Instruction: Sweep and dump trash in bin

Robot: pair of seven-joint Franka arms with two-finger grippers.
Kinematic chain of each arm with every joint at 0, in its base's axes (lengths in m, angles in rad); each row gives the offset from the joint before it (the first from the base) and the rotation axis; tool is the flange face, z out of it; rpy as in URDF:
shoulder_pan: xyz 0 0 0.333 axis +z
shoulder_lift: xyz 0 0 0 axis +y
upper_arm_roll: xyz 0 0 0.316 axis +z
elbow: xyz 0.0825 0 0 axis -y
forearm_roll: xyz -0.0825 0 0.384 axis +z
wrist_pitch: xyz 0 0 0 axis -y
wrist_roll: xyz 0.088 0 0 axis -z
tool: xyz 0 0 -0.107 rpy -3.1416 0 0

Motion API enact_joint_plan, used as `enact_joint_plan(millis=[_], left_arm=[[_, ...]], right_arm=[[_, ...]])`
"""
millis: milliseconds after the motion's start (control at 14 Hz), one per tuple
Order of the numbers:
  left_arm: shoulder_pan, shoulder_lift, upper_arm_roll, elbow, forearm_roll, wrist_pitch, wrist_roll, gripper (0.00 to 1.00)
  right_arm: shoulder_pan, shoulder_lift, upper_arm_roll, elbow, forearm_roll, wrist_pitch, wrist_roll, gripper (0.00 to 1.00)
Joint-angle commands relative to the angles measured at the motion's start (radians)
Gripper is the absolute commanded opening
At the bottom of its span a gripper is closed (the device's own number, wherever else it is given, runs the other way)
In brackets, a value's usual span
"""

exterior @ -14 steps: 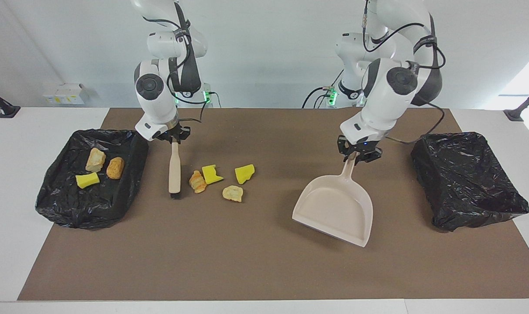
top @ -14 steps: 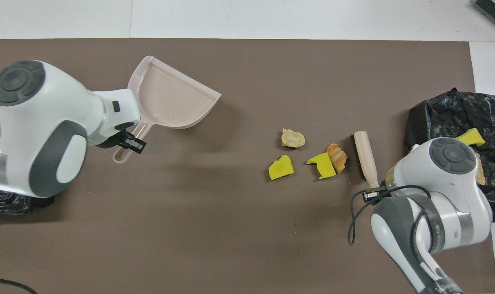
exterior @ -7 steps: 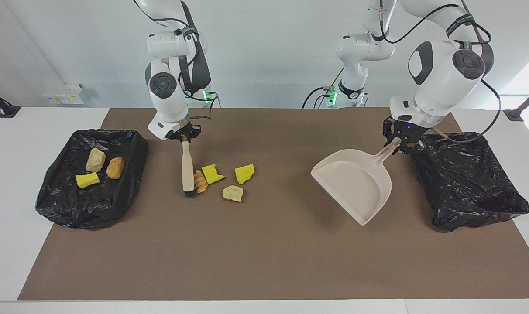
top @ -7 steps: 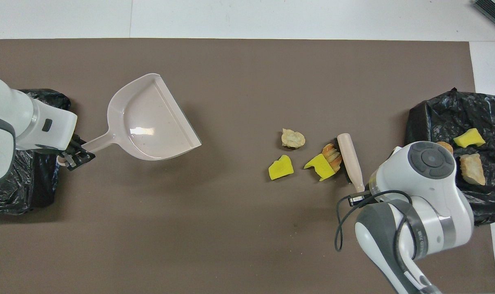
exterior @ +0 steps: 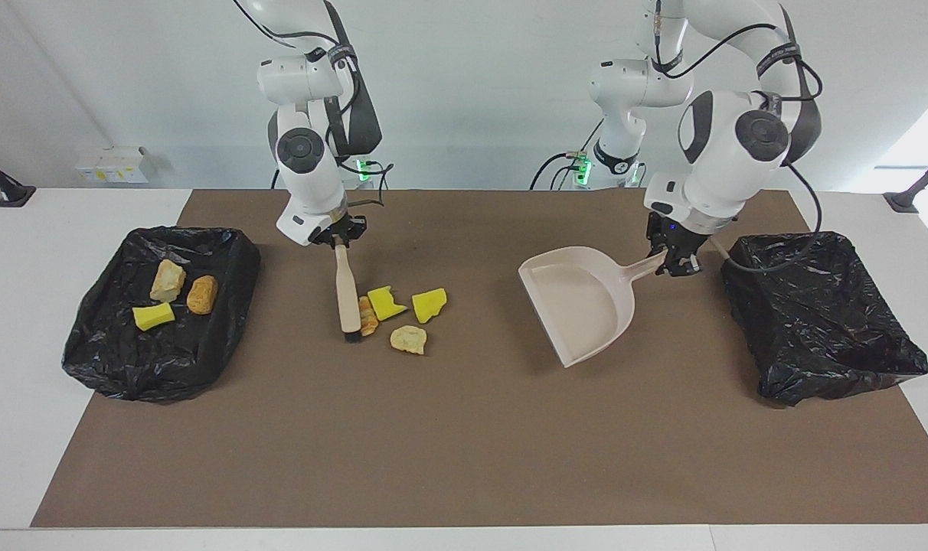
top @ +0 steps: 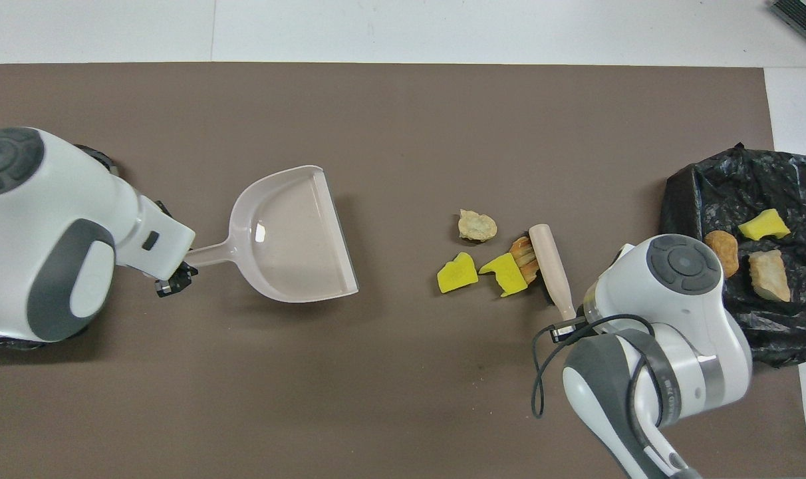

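Four scraps of trash lie mid-mat: a tan lump (exterior: 409,339) (top: 477,226), two yellow chunks (exterior: 429,304) (exterior: 388,301) and an orange lump (exterior: 368,315). The orange lump touches the bristle end of a beige brush (exterior: 348,295) (top: 550,269). My right gripper (exterior: 340,239) (top: 566,322) is shut on the brush handle. My left gripper (exterior: 672,260) (top: 177,279) is shut on the handle of a beige dustpan (exterior: 583,306) (top: 290,236), whose mouth faces the scraps across a bare gap.
A black-lined bin (exterior: 227,252) at the right arm's end holds three scraps: a tan, an orange and a yellow one. A second black-lined bin (exterior: 816,321) stands at the left arm's end, beside the left gripper. The brown mat (exterior: 464,444) covers the table's middle.
The left gripper swung the dustpan round, so its mouth now faces the scraps. The right gripper pushed the brush toward the dustpan, shoving the orange lump and one yellow chunk along.
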Motion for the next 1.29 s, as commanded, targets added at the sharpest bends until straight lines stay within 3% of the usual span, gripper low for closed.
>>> enact_joint_plan(millis=[0,430,931,1217], left_arm=[[-0.061,-0.016,0.012,-0.095,0.027,0.094,-0.013,0.00],[-0.133,-0.019,0.012,-0.176,0.027,0.169,-0.212,0.00],[-0.165,-0.025,0.012,-0.193,0.070,0.172,-0.212,0.00],[-0.163,-0.025,0.012,-0.193,0.070,0.172,-0.215,0.00]], right_arm=[[0.042,-0.006,0.001,0.000,0.059,0.002,-0.031,0.00],[0.076,0.012,0.002,0.000,0.096,0.010,-0.010,0.00],[0.145,0.049,0.002,0.021,0.164,0.053,0.125,0.00],[0.192,0.119,0.004,0.105,0.173,0.053,0.211,0.00]])
